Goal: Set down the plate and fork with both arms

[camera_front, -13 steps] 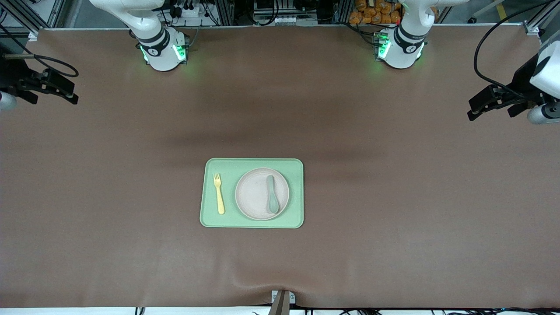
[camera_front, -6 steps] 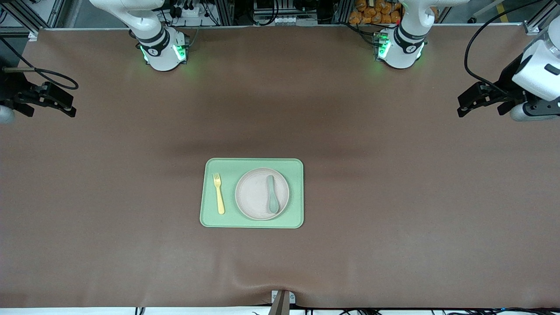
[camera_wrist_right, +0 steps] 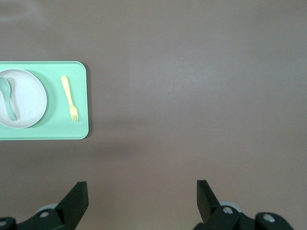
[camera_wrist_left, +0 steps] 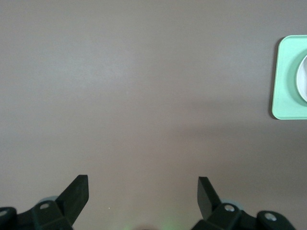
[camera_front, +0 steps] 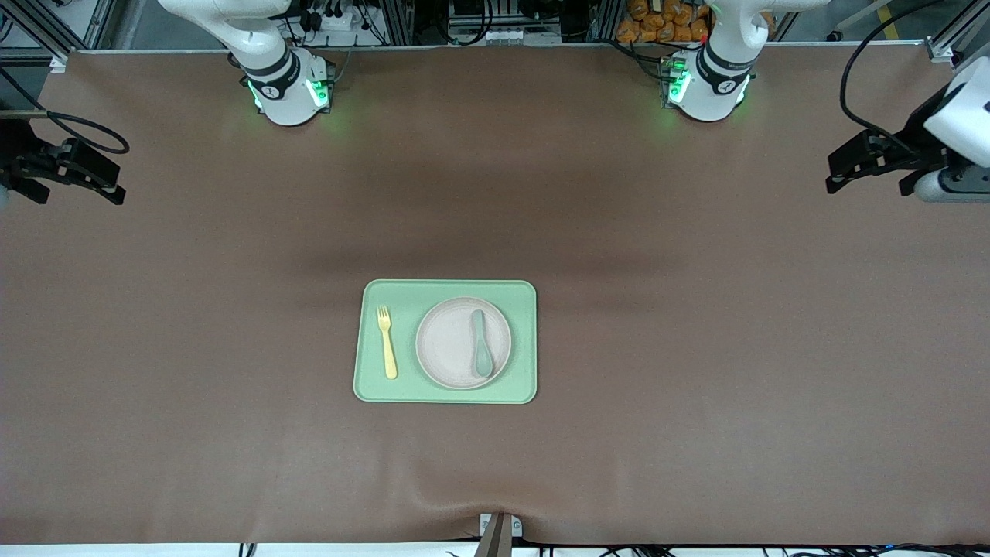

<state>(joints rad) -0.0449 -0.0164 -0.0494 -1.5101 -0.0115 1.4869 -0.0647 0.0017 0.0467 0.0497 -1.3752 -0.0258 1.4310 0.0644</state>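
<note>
The pale plate (camera_front: 452,344) lies on the light-green tray (camera_front: 526,340) in the middle of the table, with a grey-green spoon (camera_front: 481,343) on it. The yellow fork (camera_front: 386,343) lies on the tray beside the plate, toward the right arm's end. My left gripper (camera_front: 866,182) hangs open and empty over the table's left-arm end; its wrist view (camera_wrist_left: 143,189) shows bare table and the tray's end (camera_wrist_left: 288,81). My right gripper (camera_front: 73,186) hangs open and empty over the right-arm end; its wrist view (camera_wrist_right: 141,191) shows the tray (camera_wrist_right: 57,129), plate (camera_wrist_right: 26,98) and fork (camera_wrist_right: 70,98).
Brown table cover all around the tray. The two arm bases (camera_front: 290,89) (camera_front: 708,85) glow green at the edge farthest from the front camera. A small metal bracket (camera_front: 499,530) sits at the nearest edge.
Both grippers have shifted a little at the table's ends, the left rising and the right sinking in the front view. The tray, plate, fork and spoon have not moved.
</note>
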